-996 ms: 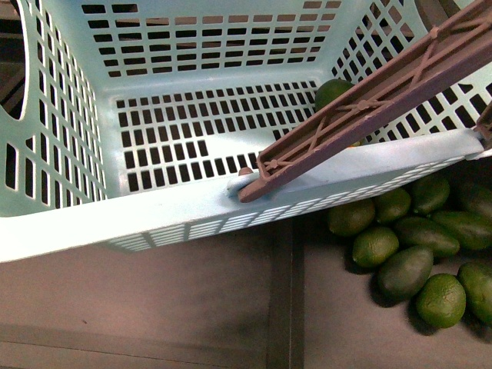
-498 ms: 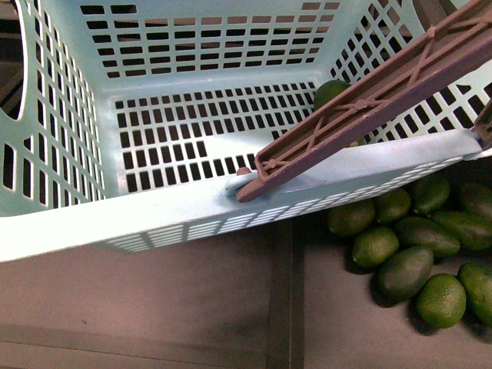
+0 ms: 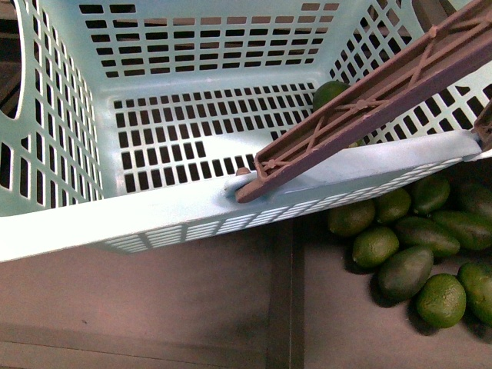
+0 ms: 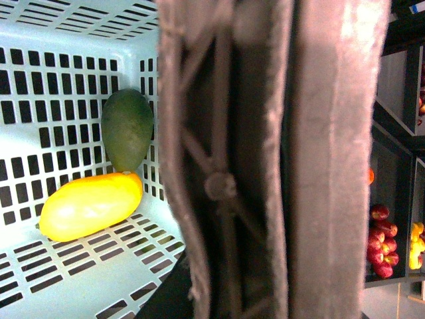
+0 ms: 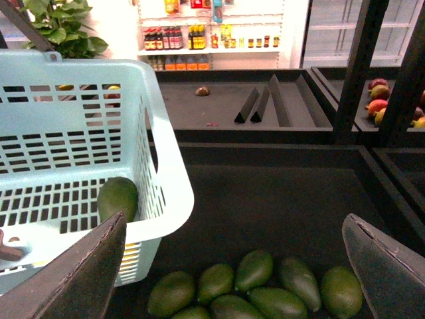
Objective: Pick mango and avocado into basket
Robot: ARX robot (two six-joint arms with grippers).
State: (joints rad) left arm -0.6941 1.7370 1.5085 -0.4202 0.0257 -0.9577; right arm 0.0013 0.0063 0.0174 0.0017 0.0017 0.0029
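The basket (image 3: pixel 192 207) filled most of the front view, its near rim running slantwise across the frame and its brown swing handle (image 3: pixel 361 108) lying over the right part of that rim. Inside, the mango (image 4: pixel 89 205) lay on the slotted floor close to a corner, with the avocado (image 4: pixel 127 128) just beside it, the two touching or nearly so; both sat near the lattice wall. The remaining floor of the basket was open lattice. In the left wrist view the handle passed directly in front of the camera and blocked most of the frame, so the left gripper's opening could not be determined. The right gripper (image 5: pixel 239 266) stood outside the basket with its fingers (image 5: pixel 86 272) spread wide and nothing between them, above a pile of green fruits (image 5: pixel 246 289) in a dark display bin (image 5: pixel 279 193) adjoining the basket's outer wall. The same pile appeared under the basket's right edge in the front view. Farther bins held red fruits (image 4: pixel 382 242), well apart from the basket.
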